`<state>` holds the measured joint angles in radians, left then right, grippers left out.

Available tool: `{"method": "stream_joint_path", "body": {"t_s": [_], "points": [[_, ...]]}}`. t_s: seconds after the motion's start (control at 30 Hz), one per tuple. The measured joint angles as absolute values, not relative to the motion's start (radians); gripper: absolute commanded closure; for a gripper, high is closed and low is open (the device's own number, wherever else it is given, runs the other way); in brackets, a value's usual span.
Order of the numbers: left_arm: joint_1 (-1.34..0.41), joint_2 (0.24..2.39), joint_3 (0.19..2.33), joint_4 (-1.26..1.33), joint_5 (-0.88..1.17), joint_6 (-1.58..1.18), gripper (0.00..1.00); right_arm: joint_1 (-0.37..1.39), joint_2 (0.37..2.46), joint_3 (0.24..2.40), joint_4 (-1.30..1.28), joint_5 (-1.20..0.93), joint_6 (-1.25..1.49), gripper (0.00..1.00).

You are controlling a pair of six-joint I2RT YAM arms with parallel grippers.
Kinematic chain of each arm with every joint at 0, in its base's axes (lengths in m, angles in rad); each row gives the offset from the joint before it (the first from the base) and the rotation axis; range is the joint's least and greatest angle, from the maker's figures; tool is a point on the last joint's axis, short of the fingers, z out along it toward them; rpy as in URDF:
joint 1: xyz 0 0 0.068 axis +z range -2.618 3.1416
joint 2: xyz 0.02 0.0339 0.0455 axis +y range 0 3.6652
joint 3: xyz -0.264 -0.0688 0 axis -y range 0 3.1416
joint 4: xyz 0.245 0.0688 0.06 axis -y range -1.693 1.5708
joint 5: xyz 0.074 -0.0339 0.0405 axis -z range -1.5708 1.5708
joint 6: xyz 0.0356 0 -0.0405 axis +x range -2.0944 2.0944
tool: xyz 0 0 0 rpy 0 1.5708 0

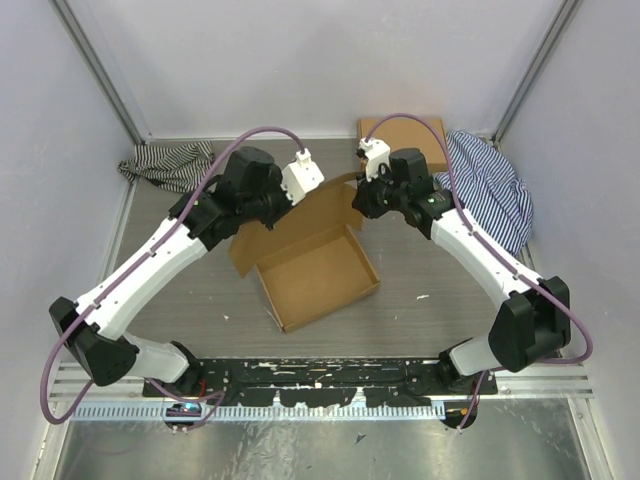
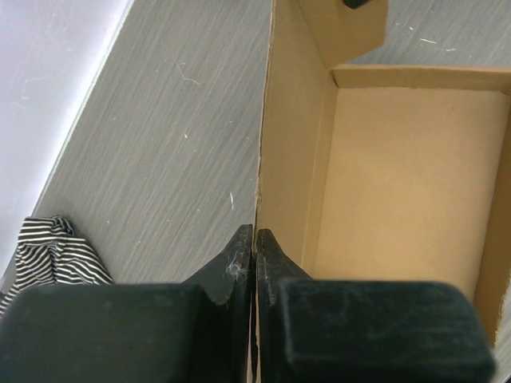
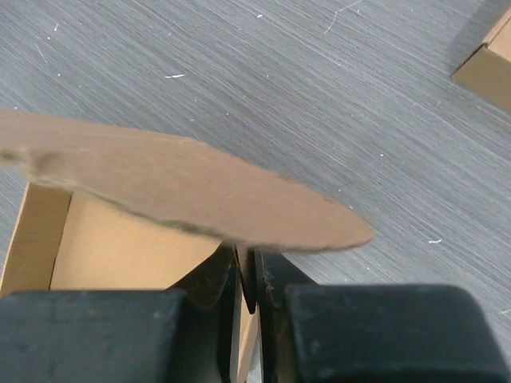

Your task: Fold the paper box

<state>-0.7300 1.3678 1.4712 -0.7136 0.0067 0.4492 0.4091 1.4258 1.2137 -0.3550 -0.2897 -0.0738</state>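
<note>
The paper box is a brown cardboard tray in the middle of the table, its lid panel standing up behind it. My left gripper is shut on the lid's top edge; in the left wrist view the cardboard edge runs between the closed fingers, with the tray floor to the right. My right gripper is shut on the lid's right side; in the right wrist view a thin cardboard edge sits between the fingers, under a rounded flap.
A smaller ready-made brown box stands at the back right, its corner showing in the right wrist view. A striped cloth lies at the back left and another at the right. White walls enclose the table.
</note>
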Motion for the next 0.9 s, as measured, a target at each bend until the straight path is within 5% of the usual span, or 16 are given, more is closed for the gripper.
{"method": "stream_joint_path", "body": {"t_s": [0.17, 0.37, 0.5, 0.9], "points": [[-0.742, 1.420, 1.538, -0.736, -0.071, 0.384, 0.65, 0.415, 1.427, 1.214, -0.369, -0.247, -0.024, 0.95], [-0.742, 1.430, 1.571, -0.764, -0.204, 0.234, 0.62, 0.422, 1.427, 1.212, -0.370, -0.198, 0.014, 0.99], [-0.743, 1.368, 1.520, -0.739, -0.289, 0.132, 0.42, 0.437, 1.427, 1.209, -0.364, -0.173, 0.032, 0.99], [-0.742, 0.901, 1.299, -0.605, -0.456, -0.132, 0.34, 0.477, 1.418, 1.207, -0.367, -0.065, 0.083, 0.99]]}}
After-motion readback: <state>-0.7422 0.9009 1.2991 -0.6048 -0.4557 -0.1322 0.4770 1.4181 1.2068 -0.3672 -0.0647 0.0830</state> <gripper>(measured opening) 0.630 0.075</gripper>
